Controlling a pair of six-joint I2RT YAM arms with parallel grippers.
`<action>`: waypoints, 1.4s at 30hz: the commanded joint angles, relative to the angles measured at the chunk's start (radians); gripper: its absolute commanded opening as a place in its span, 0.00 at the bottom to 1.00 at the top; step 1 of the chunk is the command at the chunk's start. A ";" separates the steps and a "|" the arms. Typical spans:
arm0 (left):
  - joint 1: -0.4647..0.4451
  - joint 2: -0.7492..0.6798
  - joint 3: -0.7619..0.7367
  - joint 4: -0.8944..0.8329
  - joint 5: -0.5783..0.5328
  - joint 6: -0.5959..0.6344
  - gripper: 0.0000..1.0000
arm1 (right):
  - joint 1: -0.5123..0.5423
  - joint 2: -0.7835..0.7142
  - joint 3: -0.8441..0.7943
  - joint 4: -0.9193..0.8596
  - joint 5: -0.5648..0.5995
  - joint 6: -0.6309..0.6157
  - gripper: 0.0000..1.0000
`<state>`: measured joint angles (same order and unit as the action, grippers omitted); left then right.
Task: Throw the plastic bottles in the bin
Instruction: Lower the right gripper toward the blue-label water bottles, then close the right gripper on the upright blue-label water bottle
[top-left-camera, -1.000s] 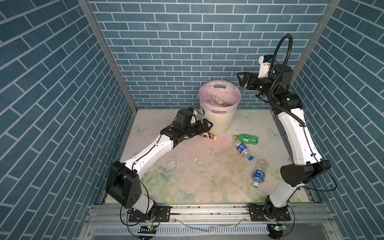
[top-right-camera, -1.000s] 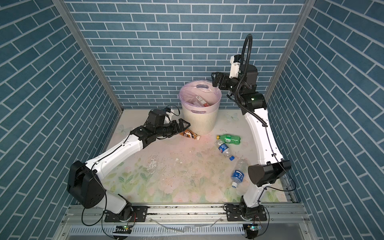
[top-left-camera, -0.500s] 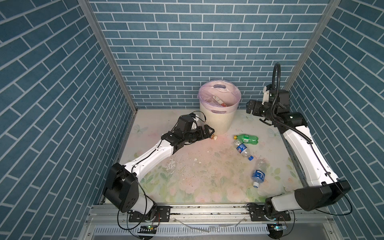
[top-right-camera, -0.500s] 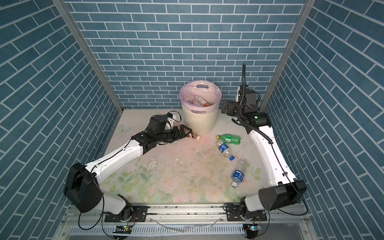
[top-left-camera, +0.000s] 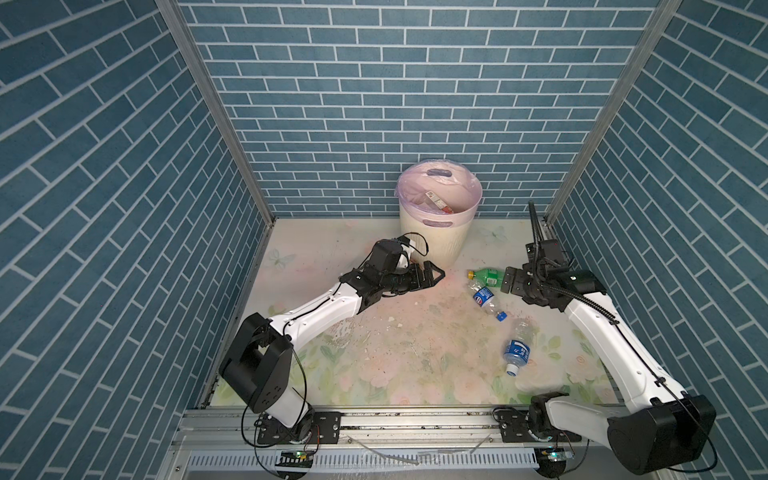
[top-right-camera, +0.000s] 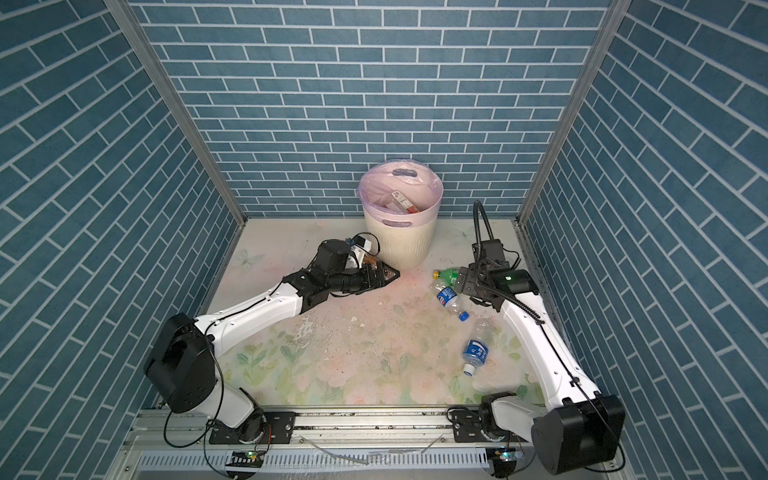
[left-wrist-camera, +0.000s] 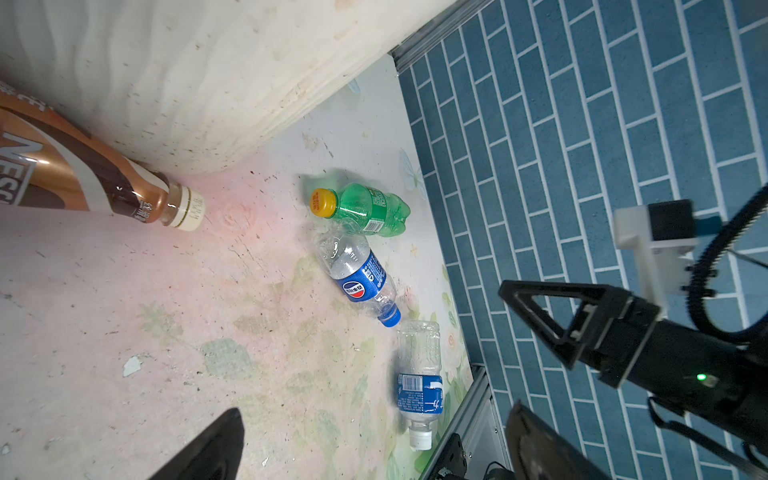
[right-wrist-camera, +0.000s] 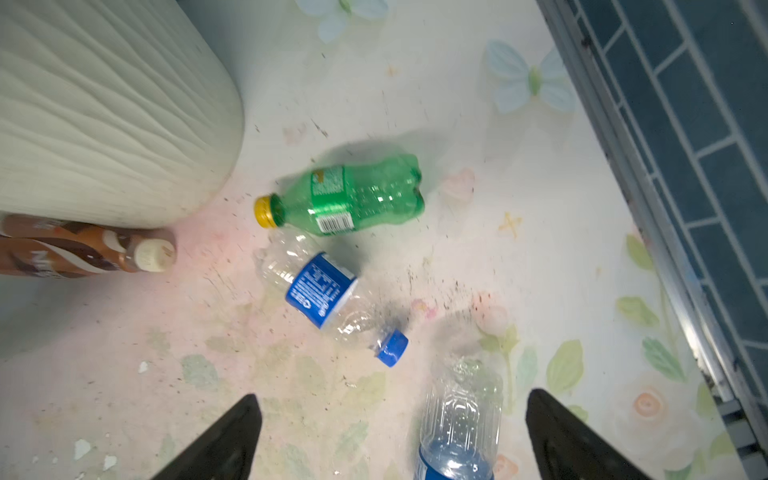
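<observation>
A brown bottle (left-wrist-camera: 83, 178) with a cream cap is lying on its side against the foot of the bin (top-left-camera: 436, 241), and the letters "NES" are showing on its wrapper. Further right in both top views, a green bottle (top-left-camera: 488, 276) with a yellow cap is lying right against a crumpled Pepsi bottle (top-left-camera: 484, 297), which is clear and is wearing a blue label and blue cap. A white-capped bottle (top-left-camera: 515, 353), clear with a blue label, is lying apart, nearer the front of the flowered table (top-left-camera: 395, 353).

The bin is cream and ribbed, lined with a pink bag (top-left-camera: 415, 187). It is standing at the back of the table and holding a discarded red-and-white packet.

I am holding my left tool (top-left-camera: 436, 275) spread wide just beside the brown bottle, gripping nothing. My right tool (top-left-camera: 509, 282) is hovering near the green bottle, equally wide and pinching nothing.
</observation>
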<state>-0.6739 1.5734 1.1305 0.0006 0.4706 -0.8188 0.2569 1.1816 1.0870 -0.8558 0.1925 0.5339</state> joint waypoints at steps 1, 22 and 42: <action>-0.009 0.010 -0.003 0.035 0.021 0.014 0.99 | -0.006 -0.045 -0.105 -0.023 -0.004 0.115 0.99; -0.011 0.049 -0.006 0.035 0.039 0.004 0.99 | -0.045 -0.110 -0.464 0.171 -0.120 0.238 0.97; -0.011 0.059 0.003 -0.015 0.023 0.004 0.99 | -0.051 -0.048 -0.570 0.377 -0.220 0.233 0.62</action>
<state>-0.6792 1.6207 1.1305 0.0071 0.4980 -0.8223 0.2089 1.1145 0.5537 -0.4957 -0.0082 0.7376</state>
